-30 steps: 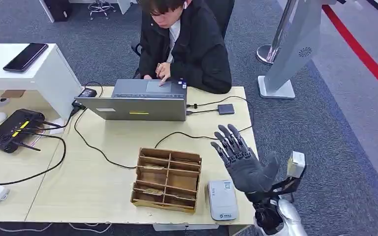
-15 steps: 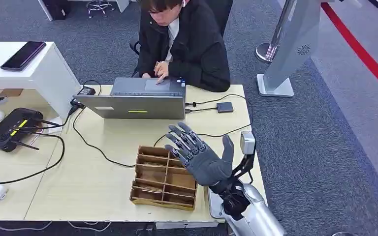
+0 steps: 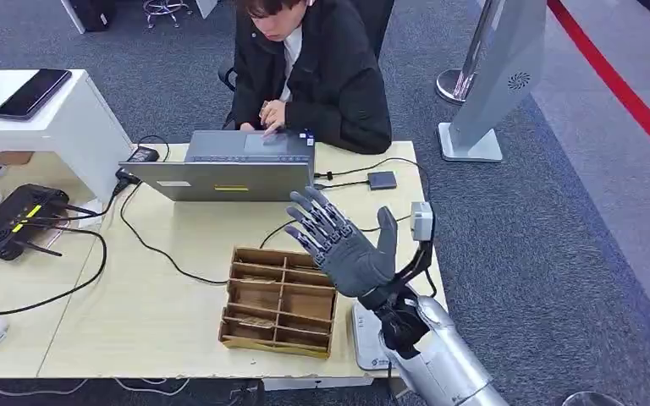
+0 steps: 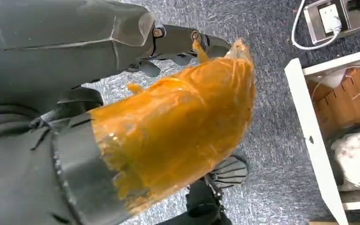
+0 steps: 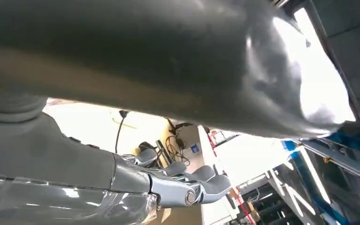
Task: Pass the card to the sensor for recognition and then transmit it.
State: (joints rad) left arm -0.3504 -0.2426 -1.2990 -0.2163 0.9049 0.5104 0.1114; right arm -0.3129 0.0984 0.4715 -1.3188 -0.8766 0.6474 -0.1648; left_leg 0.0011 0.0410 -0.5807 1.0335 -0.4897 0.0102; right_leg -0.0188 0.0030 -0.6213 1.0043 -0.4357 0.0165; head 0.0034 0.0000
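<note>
My right hand (image 3: 344,248) is raised over the right side of the wooden divider box (image 3: 262,298), palm up, fingers spread, holding nothing. In the right wrist view its silver fingers (image 5: 187,183) stretch out bare. The grey-white card sensor (image 3: 366,342) lies at the table's front right corner, partly under my right forearm. I cannot make out a card in the box's compartments. My left hand (image 4: 164,126), its thumb wrapped in orange film, hangs over the carpet with its fingers extended and nothing in it.
A person (image 3: 317,76) types on a grey laptop (image 3: 220,179) at the table's far side. Cables cross the tabletop to a black router (image 3: 13,222) at the left and a small dark hub (image 3: 382,179). A silver stand (image 3: 491,85) rises on the carpet at the right.
My right hand swung from near the table's right edge leftward to above the box, then rose a little. The camera has shifted slightly.
</note>
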